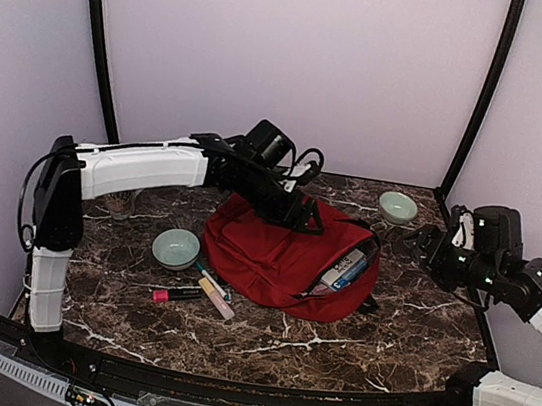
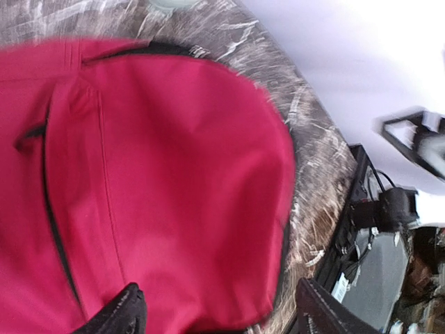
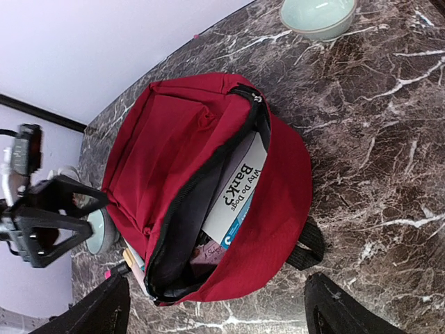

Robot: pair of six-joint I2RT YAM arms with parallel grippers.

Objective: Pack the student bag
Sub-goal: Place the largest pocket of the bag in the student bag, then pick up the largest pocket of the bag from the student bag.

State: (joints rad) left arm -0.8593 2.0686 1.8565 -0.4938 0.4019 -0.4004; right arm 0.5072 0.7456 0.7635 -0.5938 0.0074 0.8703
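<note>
1. From above, the red bag (image 1: 274,254) lies in the middle of the picture on the dark stone table (image 1: 352,346).
   - Its right side is unzipped, and a book (image 1: 344,269) pokes out there.
   - The left gripper (image 1: 304,216) hangs over the top edge of the bag.
   - The right gripper (image 1: 414,245) is at the right of the picture, near the bag but not touching it.
   - A green bowl (image 1: 176,247) sits just left of the bag. A second bowl (image 1: 398,207) sits at the upper right.
   - A red and black pen (image 1: 175,294) and a pale pen (image 1: 217,299) lie close together at the lower left of the bag.

2. The left wrist picture is a bit blurry.
   - The red bag fills the left and middle of it, and the table shows at the top and right.
   - The two black fingers (image 2: 122,313) stick up from the bottom edge.
   - They are spread wide and grip nothing, with red cloth showing between them.

3. In the right wrist picture the bag lies in the middle with its zipper gaping open.
   - The white book inside reads "Why Do Dogs Bark?".
   - A black strap (image 3: 306,247) sticks out at the lower right of the bag.
   - One bowl is at the top edge of the picture.
   - The left gripper shows at the left edge.
   - The right fingers (image 3: 348,306) stand in the bottom corners, far apart and holding nothing.
</note>
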